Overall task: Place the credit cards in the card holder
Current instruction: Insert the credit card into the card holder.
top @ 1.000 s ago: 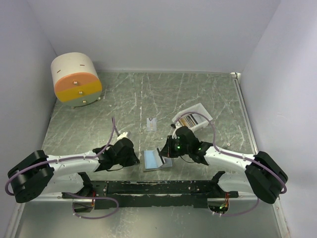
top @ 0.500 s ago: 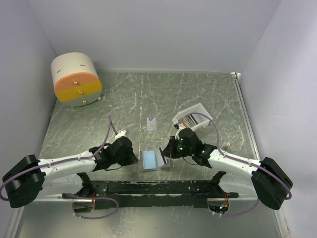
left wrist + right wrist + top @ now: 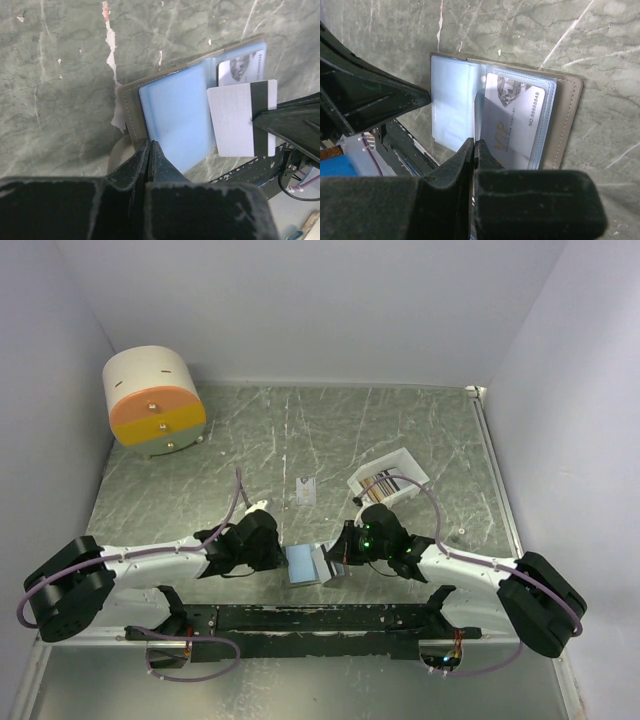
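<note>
Card holder (image 3: 303, 563): lay open flat on the counter (image 3: 260, 440) near its front edge, between the two grippers; light blue sleeves up, taupe cover showing along the outer edges.
Left gripper (image 3: 150, 146): jaws fully closed, pinched on the near-left edge of the card holder where the cover met the blue sleeve.
Right gripper (image 3: 474, 145): jaws fully closed, clamped on the striped end of a white card (image 3: 232, 120).
White card: held above the right half of the card holder, overlapping the sleeve edge; contact with the sleeve could not be told.
VIP card (image 3: 512, 120): sat inside the right-hand sleeve.
Loose card (image 3: 307, 489): lay flat on the counter, behind the card holder and apart from it.
Slotted tray (image 3: 403, 459): stood behind the right gripper, near it, with further cards (image 3: 385, 483) in its slots.
Drum (image 3: 153, 400): stood in the far left corner, well apart from both arms.
Room for moving: broad stretch of counter lay between drum and slotted tray.
Surface: grey-green, heavily scratched.
Enclosure: pale walls (image 3: 300, 310) closed off the left, right and far sides.
</note>
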You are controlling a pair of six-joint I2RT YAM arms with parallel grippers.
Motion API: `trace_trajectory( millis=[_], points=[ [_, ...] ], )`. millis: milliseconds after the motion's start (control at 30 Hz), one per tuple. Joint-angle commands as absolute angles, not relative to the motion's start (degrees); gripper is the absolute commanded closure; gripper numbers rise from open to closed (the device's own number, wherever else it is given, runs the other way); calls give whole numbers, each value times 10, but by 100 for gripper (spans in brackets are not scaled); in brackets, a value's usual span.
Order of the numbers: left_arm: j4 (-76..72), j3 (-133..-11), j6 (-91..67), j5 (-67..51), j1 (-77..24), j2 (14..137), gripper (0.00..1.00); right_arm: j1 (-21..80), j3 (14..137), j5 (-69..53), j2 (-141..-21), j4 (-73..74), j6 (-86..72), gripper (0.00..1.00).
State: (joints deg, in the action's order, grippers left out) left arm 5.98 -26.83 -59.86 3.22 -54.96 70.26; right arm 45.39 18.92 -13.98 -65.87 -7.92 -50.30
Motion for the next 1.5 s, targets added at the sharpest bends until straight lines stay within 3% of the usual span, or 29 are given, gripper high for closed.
trace_trajectory(
  millis=[0,1467],
  points=[
    [53,-271,-587,47,-549,714,93,451,180,-146,-650,-98,-511,100],
    [39,-238,-587,67,-550,748,93,392,171,-204,-733,-157,-465,100]
  ],
)
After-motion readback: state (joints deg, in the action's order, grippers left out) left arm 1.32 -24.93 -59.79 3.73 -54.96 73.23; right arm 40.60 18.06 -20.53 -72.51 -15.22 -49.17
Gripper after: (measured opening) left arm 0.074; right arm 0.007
